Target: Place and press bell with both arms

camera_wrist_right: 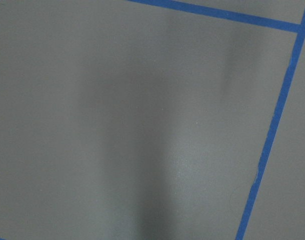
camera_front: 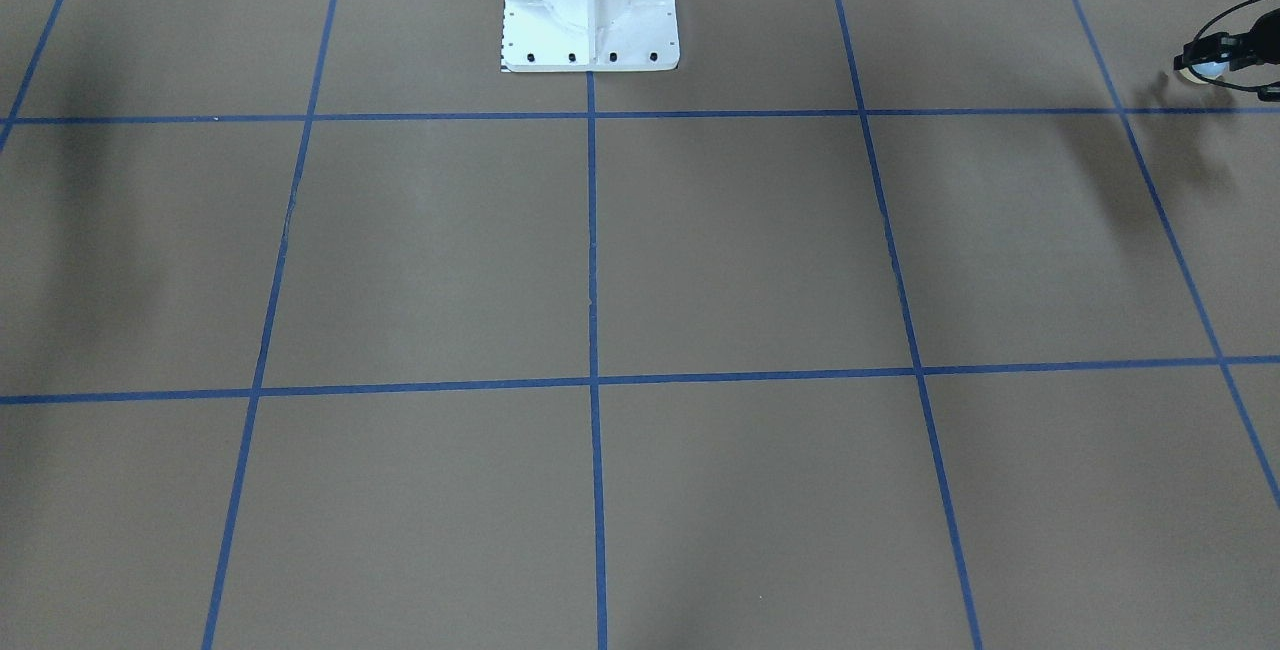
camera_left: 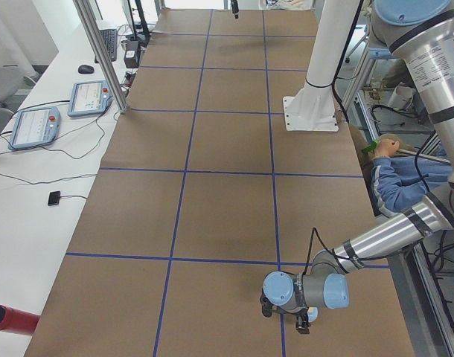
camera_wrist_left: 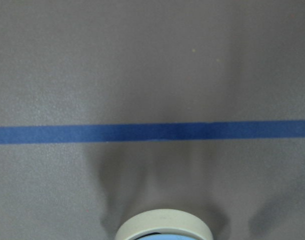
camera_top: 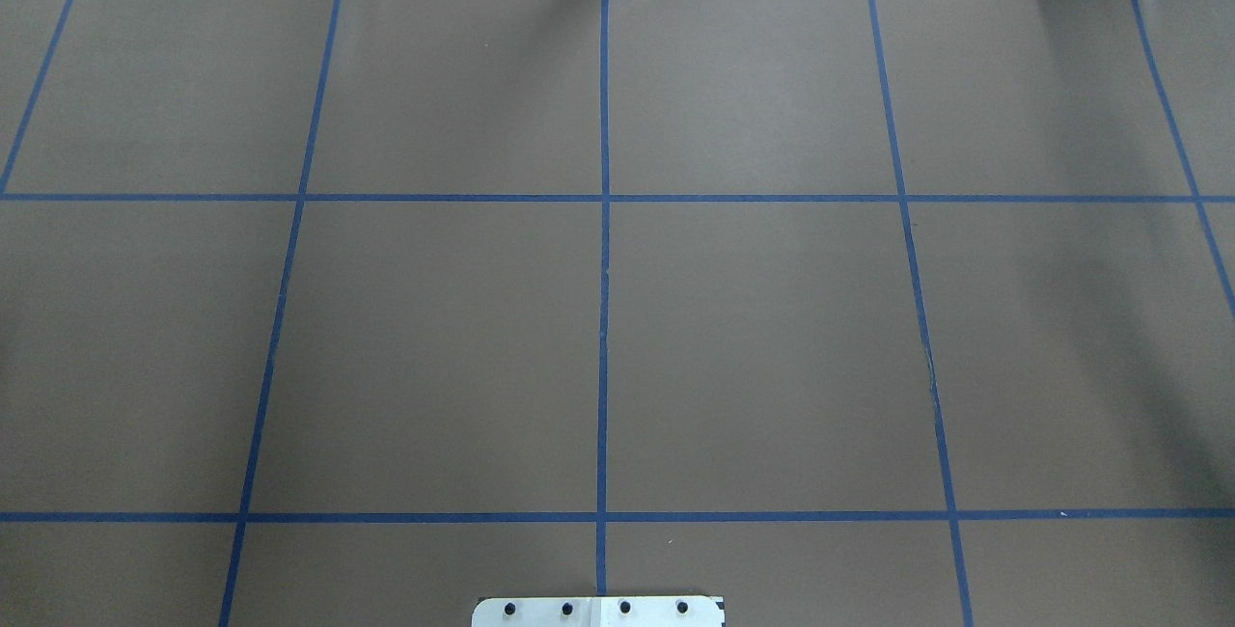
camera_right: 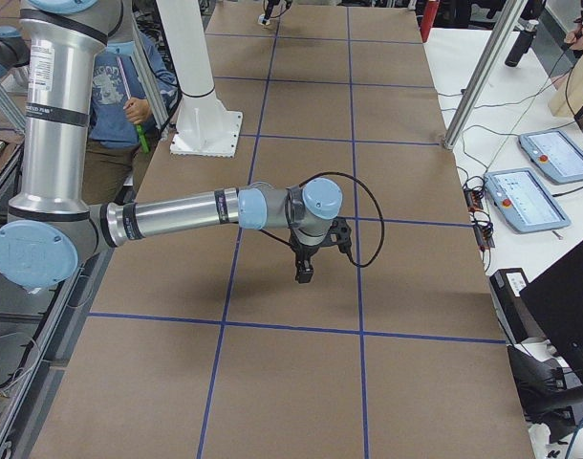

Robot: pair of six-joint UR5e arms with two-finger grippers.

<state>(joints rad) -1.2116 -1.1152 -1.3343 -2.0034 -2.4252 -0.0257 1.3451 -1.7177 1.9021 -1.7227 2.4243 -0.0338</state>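
Left wrist view: bell (camera_wrist_left: 163, 226) between left claw (camera_front: 1222, 58) jaws, not gripped, near counter (camera_top: 753, 338) at its left end | right claw (camera_right: 305, 270) state cannot tell, hovering mid-counter | placing unfinished; press pending.

- Brown table (camera_left: 227, 149) crossed by blue tape lines.
- Near left arm (camera_left: 376, 238) reaches in from 3 o'clock, its gripper (camera_left: 302, 323) low at 5 o'clock over the table.
- White pedestal (camera_left: 316, 89) at 1 o'clock.
- Two tablets (camera_left: 63, 111) at 9 o'clock.
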